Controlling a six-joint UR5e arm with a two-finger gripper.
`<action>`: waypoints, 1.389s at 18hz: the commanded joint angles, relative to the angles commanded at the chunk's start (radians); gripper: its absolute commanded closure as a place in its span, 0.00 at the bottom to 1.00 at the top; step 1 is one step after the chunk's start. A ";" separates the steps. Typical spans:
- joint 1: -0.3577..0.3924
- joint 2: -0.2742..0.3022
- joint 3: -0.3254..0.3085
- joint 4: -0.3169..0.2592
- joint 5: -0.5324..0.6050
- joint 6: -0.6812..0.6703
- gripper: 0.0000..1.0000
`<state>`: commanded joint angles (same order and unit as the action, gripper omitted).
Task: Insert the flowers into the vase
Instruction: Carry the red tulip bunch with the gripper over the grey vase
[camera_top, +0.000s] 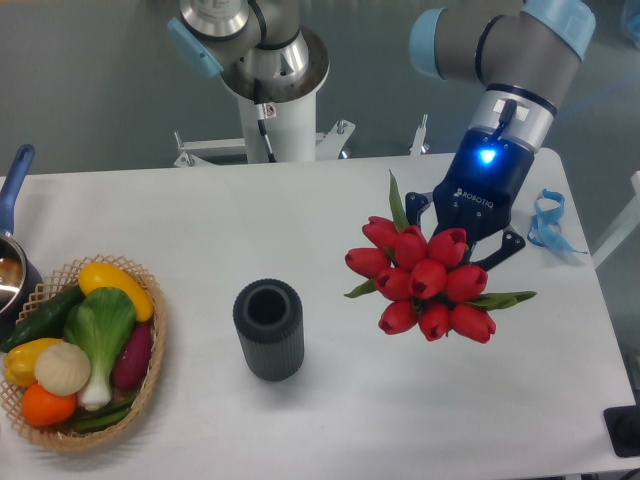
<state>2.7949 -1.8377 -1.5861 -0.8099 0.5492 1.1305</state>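
The flowers (425, 278), a bunch of red tulip buds with green leaves, hang above the table at the right, buds facing the camera. My gripper (466, 240) is behind and above the bunch and is shut on its stems; the fingertips are hidden by the buds. The vase (268, 329), dark grey and ribbed, stands upright on the table left of the flowers, its round mouth open. The bunch is well apart from the vase.
A wicker basket (150, 350) of colourful vegetables sits at the front left. A blue-handled pot (14, 200) is at the left edge. A blue ribbon (547, 222) lies at the right. The arm's white base (275, 95) stands at the back.
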 joint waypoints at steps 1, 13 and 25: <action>-0.002 -0.002 -0.014 0.002 0.000 0.003 0.76; -0.034 -0.009 0.000 0.002 -0.152 -0.009 0.76; -0.189 0.040 -0.146 0.014 -0.434 -0.009 0.76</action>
<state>2.6063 -1.7979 -1.7317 -0.7962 0.1150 1.1213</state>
